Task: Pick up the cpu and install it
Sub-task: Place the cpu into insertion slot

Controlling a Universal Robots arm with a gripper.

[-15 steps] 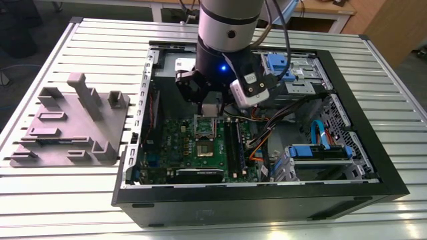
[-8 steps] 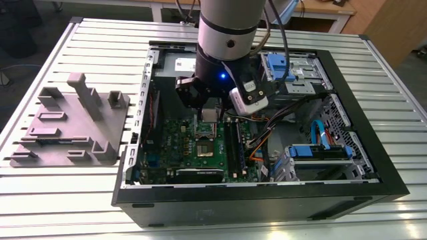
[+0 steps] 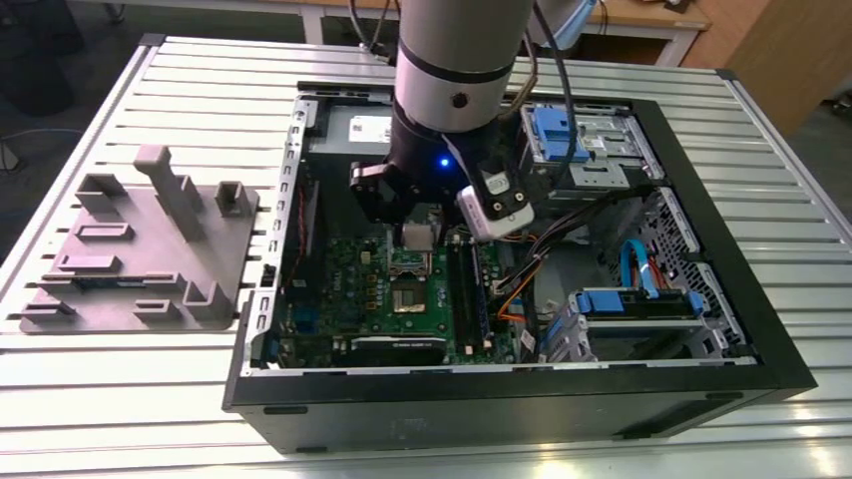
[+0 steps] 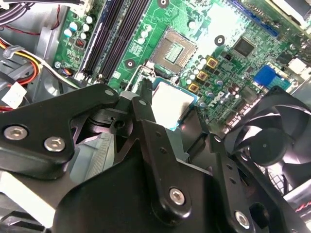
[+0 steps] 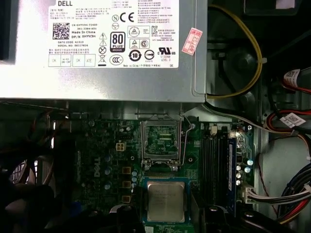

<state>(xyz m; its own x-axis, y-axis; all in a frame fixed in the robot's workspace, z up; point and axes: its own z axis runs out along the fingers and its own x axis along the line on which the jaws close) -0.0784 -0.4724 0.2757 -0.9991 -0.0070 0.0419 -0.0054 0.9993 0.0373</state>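
Observation:
My gripper (image 3: 417,236) hangs inside the open computer case (image 3: 745,329), just above the green motherboard (image 3: 399,324). It is shut on the cpu (image 4: 171,104), a small square chip with a pale silver top, held flat between the black fingers (image 4: 144,99). In the first wrist view the cpu (image 5: 166,201) sits between the gripper's (image 5: 166,209) fingertips, a short way from the open socket (image 5: 163,141). The socket (image 4: 175,48) is bare, with nothing in its frame. The chip is beside the socket, not over it.
A large grey power supply (image 5: 107,48) with a white label lies just beyond the socket. Memory slots (image 4: 112,39) run along one side and a black fan (image 4: 272,141) stands nearby. Coloured cables (image 5: 291,194) and blue drive bays (image 3: 639,299) fill the case's other half. A grey tray (image 3: 134,249) with upright posts lies outside.

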